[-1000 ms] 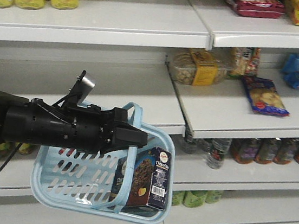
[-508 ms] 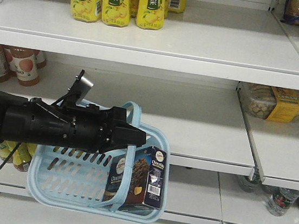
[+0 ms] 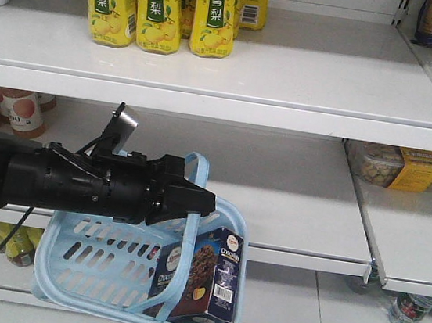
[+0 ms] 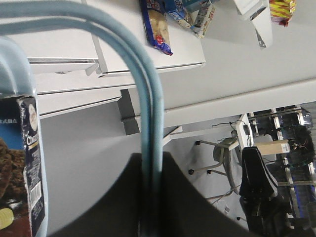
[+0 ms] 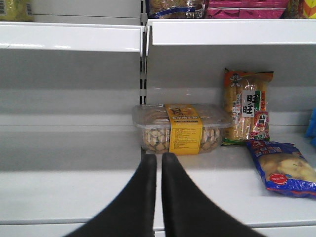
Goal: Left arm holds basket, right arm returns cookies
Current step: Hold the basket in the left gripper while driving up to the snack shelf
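The left arm (image 3: 79, 184) reaches in from the left of the front view, in front of the shelves. My left gripper (image 3: 195, 203) is shut on the two loop handles of the light blue basket (image 3: 100, 269), which hangs below it, tilted. In the left wrist view both handles (image 4: 148, 98) run between the jaws of the left gripper (image 4: 150, 160). The cookies (image 3: 206, 274), a dark navy carton, stand at the basket's right end and show as the cookies (image 4: 19, 163) at the left edge. My right gripper (image 5: 159, 159) is shut and empty, facing a white shelf. The right arm is out of the front view.
Yellow-labelled bottles (image 3: 156, 4) stand on the top shelf (image 3: 306, 70). A clear tub with a yellow label (image 5: 180, 128), a tall snack pack (image 5: 247, 106) and a blue bag (image 5: 281, 168) lie on the shelf ahead of the right gripper. Small bottles (image 3: 9, 109) stand at the far left.
The shelves have slid to the right and a little down in the front view. The basket with the cookies has stayed hanging from the left gripper, now tilted slightly more.
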Tool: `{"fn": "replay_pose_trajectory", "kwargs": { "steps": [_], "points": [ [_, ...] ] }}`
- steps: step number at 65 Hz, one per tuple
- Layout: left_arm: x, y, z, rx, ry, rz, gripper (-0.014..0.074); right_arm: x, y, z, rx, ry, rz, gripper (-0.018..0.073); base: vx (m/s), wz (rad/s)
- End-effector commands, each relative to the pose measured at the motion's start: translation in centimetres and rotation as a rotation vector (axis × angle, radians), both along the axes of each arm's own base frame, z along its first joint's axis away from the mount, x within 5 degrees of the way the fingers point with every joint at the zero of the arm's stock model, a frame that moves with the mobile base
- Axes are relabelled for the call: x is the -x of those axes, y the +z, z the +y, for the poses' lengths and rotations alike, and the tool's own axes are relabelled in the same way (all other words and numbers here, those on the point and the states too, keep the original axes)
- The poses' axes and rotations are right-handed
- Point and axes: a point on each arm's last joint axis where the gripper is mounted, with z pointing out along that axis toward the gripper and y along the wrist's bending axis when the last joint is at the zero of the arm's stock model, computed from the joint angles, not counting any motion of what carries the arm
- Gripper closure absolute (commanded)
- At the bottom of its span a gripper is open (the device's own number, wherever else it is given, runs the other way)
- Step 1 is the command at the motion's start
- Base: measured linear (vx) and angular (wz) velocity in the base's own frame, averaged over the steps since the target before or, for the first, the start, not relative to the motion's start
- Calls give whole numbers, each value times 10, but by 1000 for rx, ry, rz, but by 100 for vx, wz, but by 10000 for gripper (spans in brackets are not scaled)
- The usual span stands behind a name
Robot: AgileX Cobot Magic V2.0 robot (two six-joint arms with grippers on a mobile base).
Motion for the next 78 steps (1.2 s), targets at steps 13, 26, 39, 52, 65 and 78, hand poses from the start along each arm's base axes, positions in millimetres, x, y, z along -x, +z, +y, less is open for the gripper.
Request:
{"fn": "replay_pose_trajectory", "kwargs": {
  "steps": [13,26,39,52,65,78],
  "points": [
    [2,31,-2,121,19,-64,599,0,2,0,25,3,-68,565,7,-2],
    [2,31,-2,121,19,-64,599,0,2,0,25,3,-68,565,5,-2],
    [2,31,-2,121,19,-64,599,0,2,0,25,3,-68,565,3,-1],
    [2,31,-2,121,19,-64,599,0,2,0,25,3,-68,565,3,-2],
    [2,31,-2,121,19,-64,599,0,2,0,25,3,-68,565,3,-4],
    [2,31,-2,121,19,-64,599,0,2,0,25,3,-68,565,3,-4]
  ]
}}
